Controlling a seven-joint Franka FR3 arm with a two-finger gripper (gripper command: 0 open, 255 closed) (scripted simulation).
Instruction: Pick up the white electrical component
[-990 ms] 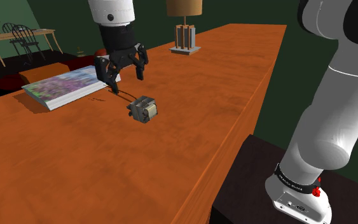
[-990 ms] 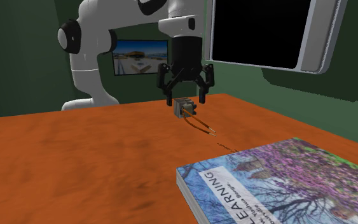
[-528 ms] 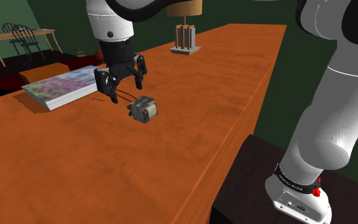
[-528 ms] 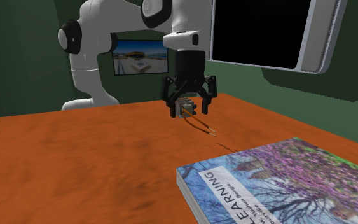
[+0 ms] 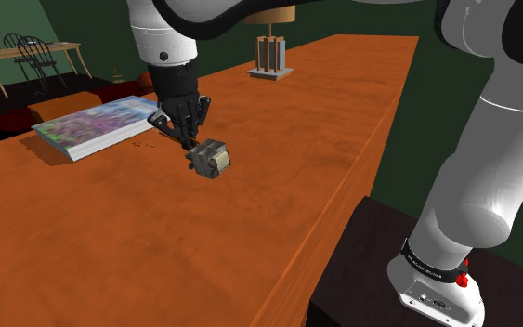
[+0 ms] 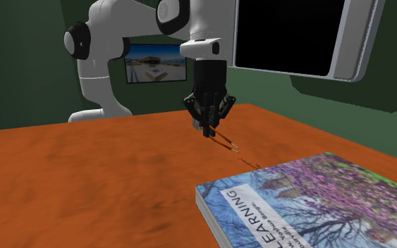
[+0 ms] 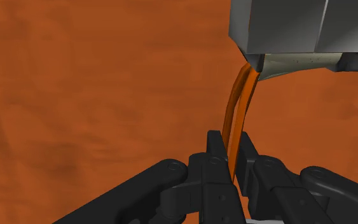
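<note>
Orange-brown table point(image 5: 278, 186) with book point(image 5: 97, 125), grey component point(image 5: 210, 158), lamp point(image 5: 270, 51)

I read the table point(image 5: 287, 195) as wood: orange-brown, mottled grain, smooth with a faint sheen. On the table, the electrical component point(image 7: 285, 25) has a dull grey, metal-looking body, and its two orange leads point(image 7: 238, 114) look slick, like plastic sheathing. The gripper point(image 7: 229, 159) is matt black. The book point(image 6: 309, 204) on the table has a smooth printed cover and pale paper edges. The arm point(image 5: 491, 158) shell is glossy white.
</note>
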